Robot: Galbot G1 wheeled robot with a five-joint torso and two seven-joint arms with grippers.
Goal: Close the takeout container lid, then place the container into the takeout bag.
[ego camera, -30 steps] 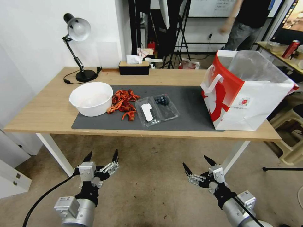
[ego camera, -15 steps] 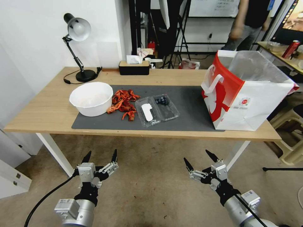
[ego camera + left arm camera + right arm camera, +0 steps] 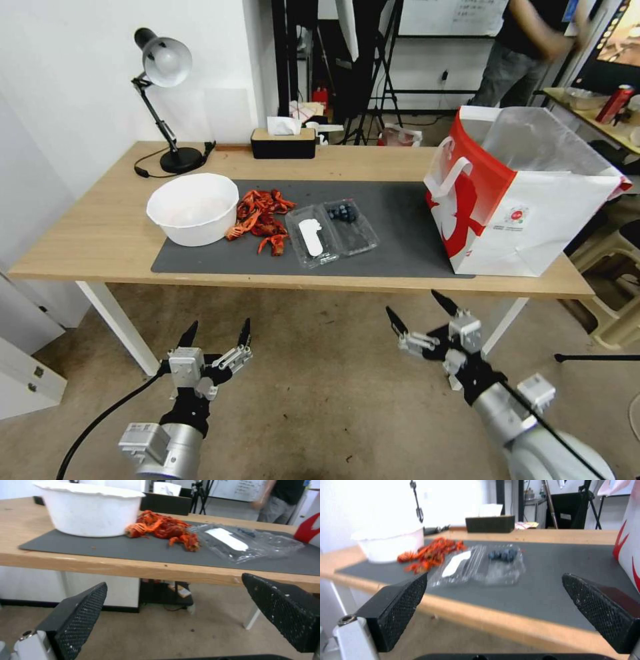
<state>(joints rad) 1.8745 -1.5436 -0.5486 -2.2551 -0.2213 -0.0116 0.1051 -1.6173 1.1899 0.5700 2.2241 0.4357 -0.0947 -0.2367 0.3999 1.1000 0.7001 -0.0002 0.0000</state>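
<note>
Below the table's front edge (image 3: 300,283) — left gripper (image 3: 215,333), right gripper (image 3: 420,312), both spread wide, grasping nothing.

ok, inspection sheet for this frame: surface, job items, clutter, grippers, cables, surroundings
Surface: wooden table with grey mat.
Job items: container lies open on the mat, blueberries in one half, lid flat beside it; bag stands open at the table's right end.
Clutter: white bowl, red crayfish shells, lamp, tissue box.
Grippers: left gripper and right gripper open, below the table's front edge.
Cables: lamp cord on the table; black cable by the left arm.
Surroundings: stools at right.
</note>
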